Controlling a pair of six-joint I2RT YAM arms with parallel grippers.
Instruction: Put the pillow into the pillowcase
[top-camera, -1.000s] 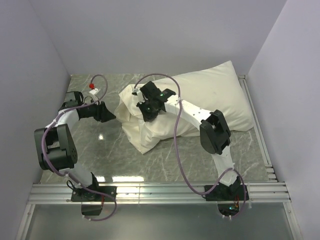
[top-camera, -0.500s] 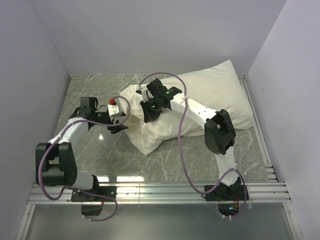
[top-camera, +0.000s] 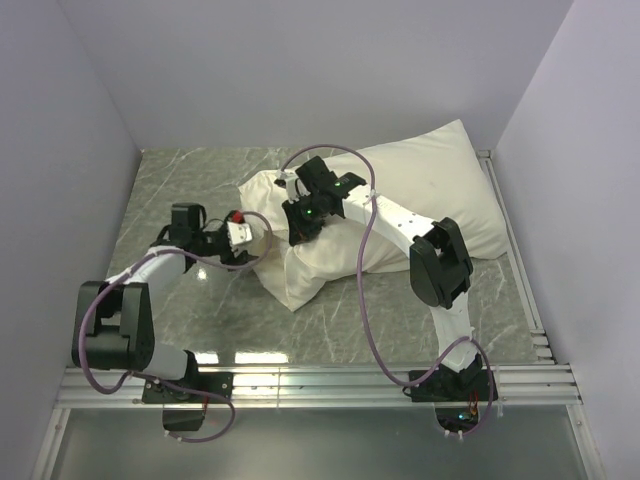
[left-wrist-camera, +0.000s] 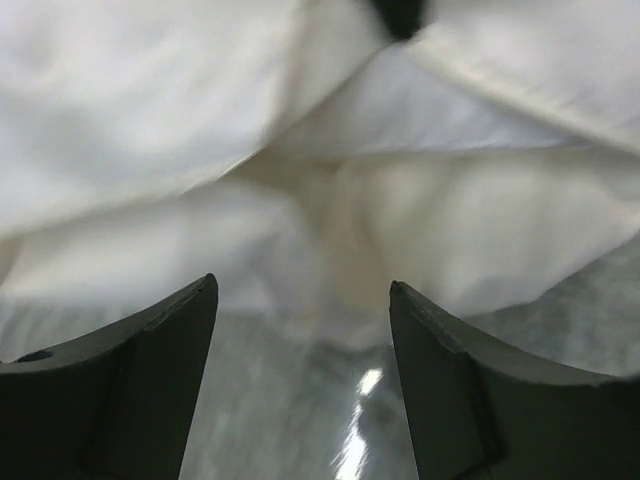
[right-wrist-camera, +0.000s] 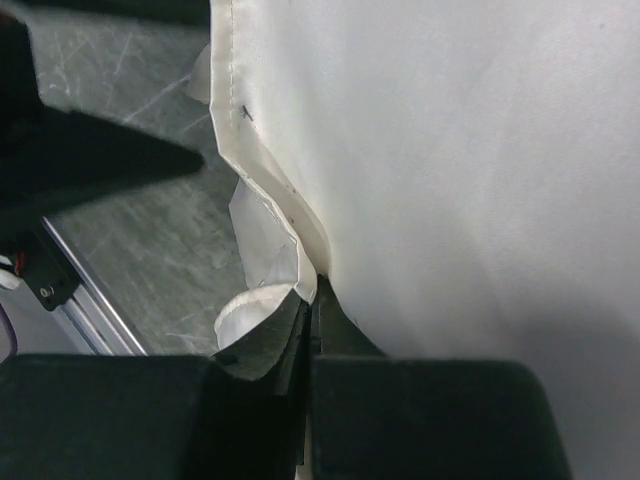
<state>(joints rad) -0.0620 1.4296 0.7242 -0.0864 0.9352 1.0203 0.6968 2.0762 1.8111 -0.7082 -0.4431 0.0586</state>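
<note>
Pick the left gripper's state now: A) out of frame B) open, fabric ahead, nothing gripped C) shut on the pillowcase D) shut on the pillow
B: the left wrist view shows the left gripper with fingers spread apart, the pillowcase just beyond them and nothing between.

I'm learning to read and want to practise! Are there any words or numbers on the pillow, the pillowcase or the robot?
None: no word, number or sign can be read in any view.
The pillow and the pillowcase are plain fabric with no print showing.
The small white part with a red bit beside it is too small to show any writing.
</note>
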